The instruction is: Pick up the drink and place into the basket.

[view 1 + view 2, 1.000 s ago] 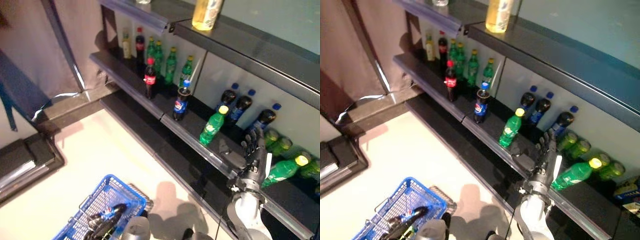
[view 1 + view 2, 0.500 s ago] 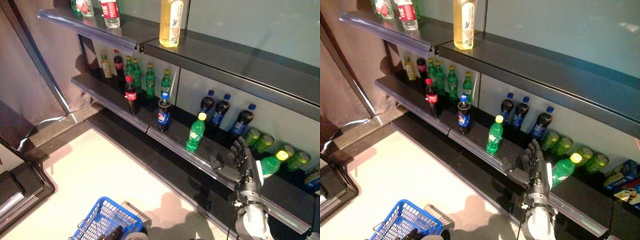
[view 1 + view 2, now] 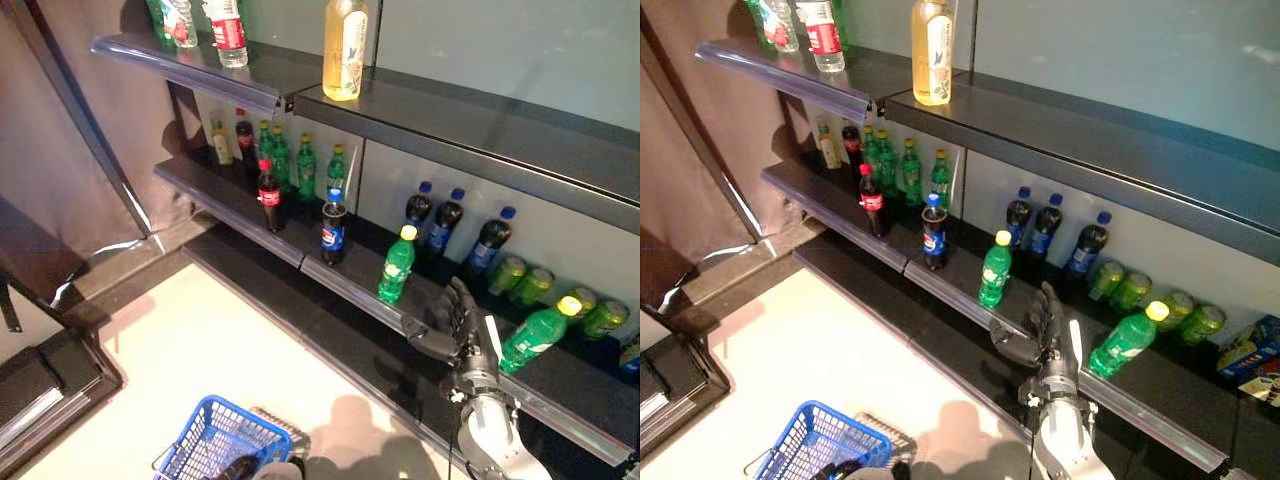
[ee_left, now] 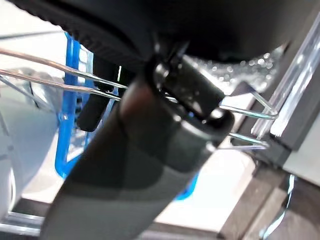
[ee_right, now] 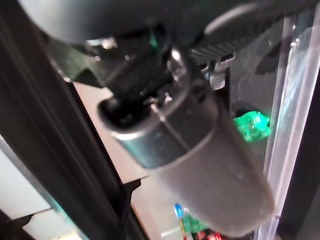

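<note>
My right hand is open, fingers straight, raised in front of the lower shelf; it also shows in the right eye view. It holds nothing. An upright green bottle with a yellow cap stands just to its left, and a tilted green bottle lies just to its right. My left hand is shut on the thin wire handles of the blue basket, which hangs low at the left.
A dark cola bottle with a blue label and a red-label one stand at the shelf front. Dark bottles with blue caps and green cans stand behind. A yellow drink stands on the top shelf.
The camera has tilted up, so more of the shelves shows and less of the basket. My right hand stays open and is a little closer to the upright green bottle.
</note>
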{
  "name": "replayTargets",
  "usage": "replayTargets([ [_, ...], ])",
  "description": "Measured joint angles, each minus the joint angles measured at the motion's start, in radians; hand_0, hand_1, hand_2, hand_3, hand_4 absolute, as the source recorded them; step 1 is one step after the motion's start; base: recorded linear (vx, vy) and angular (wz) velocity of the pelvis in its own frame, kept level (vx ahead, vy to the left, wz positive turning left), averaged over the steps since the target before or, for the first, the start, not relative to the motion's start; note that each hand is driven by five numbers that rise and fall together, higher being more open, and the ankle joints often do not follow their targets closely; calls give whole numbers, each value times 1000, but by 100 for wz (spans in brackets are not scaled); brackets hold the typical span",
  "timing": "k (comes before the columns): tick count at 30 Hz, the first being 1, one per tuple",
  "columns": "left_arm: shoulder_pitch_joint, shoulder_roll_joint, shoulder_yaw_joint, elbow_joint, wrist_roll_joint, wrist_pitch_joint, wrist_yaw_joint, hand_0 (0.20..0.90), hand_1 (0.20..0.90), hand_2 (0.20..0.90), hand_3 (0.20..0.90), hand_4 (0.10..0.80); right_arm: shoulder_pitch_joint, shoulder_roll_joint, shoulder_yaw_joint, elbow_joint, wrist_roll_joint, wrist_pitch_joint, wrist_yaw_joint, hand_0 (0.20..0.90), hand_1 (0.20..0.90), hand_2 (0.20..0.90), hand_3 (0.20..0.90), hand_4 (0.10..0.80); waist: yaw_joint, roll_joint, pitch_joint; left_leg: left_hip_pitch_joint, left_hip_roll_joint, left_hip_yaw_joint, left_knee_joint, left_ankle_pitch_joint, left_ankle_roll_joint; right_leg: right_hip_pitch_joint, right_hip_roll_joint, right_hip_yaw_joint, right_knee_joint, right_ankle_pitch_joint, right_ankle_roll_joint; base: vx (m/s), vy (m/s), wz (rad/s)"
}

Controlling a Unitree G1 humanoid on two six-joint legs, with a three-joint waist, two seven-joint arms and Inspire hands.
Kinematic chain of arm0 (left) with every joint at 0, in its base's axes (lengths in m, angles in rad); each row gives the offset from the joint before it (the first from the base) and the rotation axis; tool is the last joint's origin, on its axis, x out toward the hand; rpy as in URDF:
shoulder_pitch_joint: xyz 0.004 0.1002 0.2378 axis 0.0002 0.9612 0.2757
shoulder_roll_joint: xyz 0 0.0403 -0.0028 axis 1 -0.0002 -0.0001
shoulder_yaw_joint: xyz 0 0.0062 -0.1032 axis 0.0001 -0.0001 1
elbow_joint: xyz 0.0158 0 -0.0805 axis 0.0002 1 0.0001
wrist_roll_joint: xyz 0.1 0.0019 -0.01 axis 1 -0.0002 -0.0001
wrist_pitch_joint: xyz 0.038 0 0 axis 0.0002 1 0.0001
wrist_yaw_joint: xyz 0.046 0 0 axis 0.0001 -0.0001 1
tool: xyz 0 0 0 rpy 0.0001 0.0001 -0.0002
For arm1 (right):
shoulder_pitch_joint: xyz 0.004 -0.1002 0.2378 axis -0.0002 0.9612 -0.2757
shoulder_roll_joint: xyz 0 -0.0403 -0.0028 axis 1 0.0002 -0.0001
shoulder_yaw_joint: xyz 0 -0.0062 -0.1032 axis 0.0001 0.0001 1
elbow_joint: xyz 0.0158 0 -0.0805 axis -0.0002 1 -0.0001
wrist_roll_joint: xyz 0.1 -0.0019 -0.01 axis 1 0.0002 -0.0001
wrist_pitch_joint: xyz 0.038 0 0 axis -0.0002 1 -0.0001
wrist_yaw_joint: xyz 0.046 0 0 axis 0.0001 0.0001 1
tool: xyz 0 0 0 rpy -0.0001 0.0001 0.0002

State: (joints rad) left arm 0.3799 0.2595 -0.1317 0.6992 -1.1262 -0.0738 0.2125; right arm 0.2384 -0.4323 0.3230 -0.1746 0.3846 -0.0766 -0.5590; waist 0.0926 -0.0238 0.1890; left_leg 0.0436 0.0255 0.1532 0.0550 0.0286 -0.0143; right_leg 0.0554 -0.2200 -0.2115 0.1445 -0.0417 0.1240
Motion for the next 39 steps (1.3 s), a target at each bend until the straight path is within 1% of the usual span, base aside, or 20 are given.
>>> replayTargets([
  [1, -11, 4, -8, 0, 0, -2, -3, 300, 300, 300, 200, 100, -10, 0, 0, 1, 0, -2, -9, 900, 900, 900, 900, 800, 0, 1, 5, -14, 1, 0, 1, 7, 2, -17, 0, 0, 0, 6, 0, -396, -57, -11],
  [2, -46, 9, -26, 1, -1, -10, -5, 300, 300, 300, 200, 100, -50, -1, 4, 19, 0, -19, -35, 900, 900, 900, 900, 800, -6, 4, 26, -57, 4, 0, 8, 25, 0, -62, 4, 0, 0, 20, 0, -365, -60, -4],
  [3, -73, 15, -45, 3, -3, -23, -5, 300, 300, 300, 200, 100, -83, -1, 8, 31, -1, -28, -52, 900, 900, 900, 900, 800, -9, 7, 44, -89, 7, 0, 18, 33, 5, -88, 7, 0, -2, 32, -5, -326, -61, -5],
  [4, -143, 30, -81, 3, -5, -43, -14, 300, 300, 300, 200, 100, -172, -5, 9, 52, -1, -38, -84, 900, 900, 900, 900, 800, -11, 9, 110, -135, 14, 0, 24, 52, 0, -127, 14, -1, -15, 60, -9, -133, -15, -6],
  [7, -255, 24, -99, 12, -24, -51, -28, 300, 300, 300, 200, 100, -295, -8, 16, 86, -1, -37, -118, 900, 900, 900, 900, 800, 0, 52, 237, -161, 18, 0, 4, 82, -4, -139, 24, -1, -64, 111, -17, -109, -12, -6],
  [8, -262, 24, -109, 12, -25, -56, -31, 300, 300, 300, 200, 100, -303, -8, 19, 86, -1, -37, -121, 900, 900, 900, 900, 800, 4, 56, 250, -161, 18, -1, 1, 82, -5, -140, 25, 0, -69, 115, -18, -103, -16, -17],
  [9, -267, 24, -128, 12, -25, -79, -40, 300, 300, 300, 200, 100, -314, -8, 24, 85, -4, -37, -128, 900, 900, 900, 900, 800, 13, 60, 270, -170, 18, -2, -1, 83, -6, -151, 27, 0, -78, 124, -20, -80, -11, -17],
  [12, -283, 28, -128, 19, -26, -114, -49, 300, 300, 300, 200, 100, -333, -8, 32, 85, -11, -37, -160, 900, 900, 900, 900, 800, 13, 57, 309, -184, 18, -7, 0, 83, -6, -166, 29, 0, -78, 125, -21, -64, -4, -7],
  [16, -336, 46, -129, 26, -30, -118, -64, 300, 300, 300, 200, 100, -374, -8, 30, 86, -13, -37, -189, 900, 900, 900, 900, 800, 12, 50, 339, -217, 16, -12, 1, 84, -6, -197, 31, 0, -80, 132, -26, -64, 4, -1],
  [21, -392, 42, -131, 31, -39, -134, -79, 300, 300, 300, 200, 100, -455, -7, 32, 86, -32, -34, -194, 900, 900, 900, 900, 800, 14, 47, 348, -262, 15, -12, -1, 84, -4, -243, 38, 1, -81, 133, -27, -37, -4, -1],
  [25, -427, 42, -131, 42, -46, -143, -88, 300, 300, 300, 200, 100, -555, -7, 31, 85, -38, -19, -221, 900, 900, 900, 900, 800, 15, 46, 349, -295, 18, -11, -1, 87, 0, -277, 42, 3, -82, 136, -23, -5, -2, -2],
  [27, -430, 43, -131, 47, -46, -143, -88, 300, 300, 300, 200, 100, -587, -7, 30, 84, -54, -18, -231, 900, 900, 900, 900, 800, 15, 46, 349, -295, 18, -11, -2, 86, 0, -278, 42, 3, -82, 136, -23, -17, 11, -1],
  [31, -446, 43, -132, 53, -47, -152, -96, 300, 300, 300, 200, 100, -705, -9, -6, 85, -66, -17, -261, 900, 900, 900, 900, 800, 20, 46, 349, -314, 17, -11, -2, 86, 0, -299, 43, 5, -81, 136, -23, -20, 13, -1],
  [39, -478, 42, -130, 65, -46, -151, -120, 300, 300, 300, 200, 100, -795, -11, -15, 91, -64, -7, -321, 900, 900, 900, 900, 800, 45, 46, 349, -316, 12, -12, -2, 85, 1, -300, 42, 3, -79, 135, -23, 0, 0, 0],
])
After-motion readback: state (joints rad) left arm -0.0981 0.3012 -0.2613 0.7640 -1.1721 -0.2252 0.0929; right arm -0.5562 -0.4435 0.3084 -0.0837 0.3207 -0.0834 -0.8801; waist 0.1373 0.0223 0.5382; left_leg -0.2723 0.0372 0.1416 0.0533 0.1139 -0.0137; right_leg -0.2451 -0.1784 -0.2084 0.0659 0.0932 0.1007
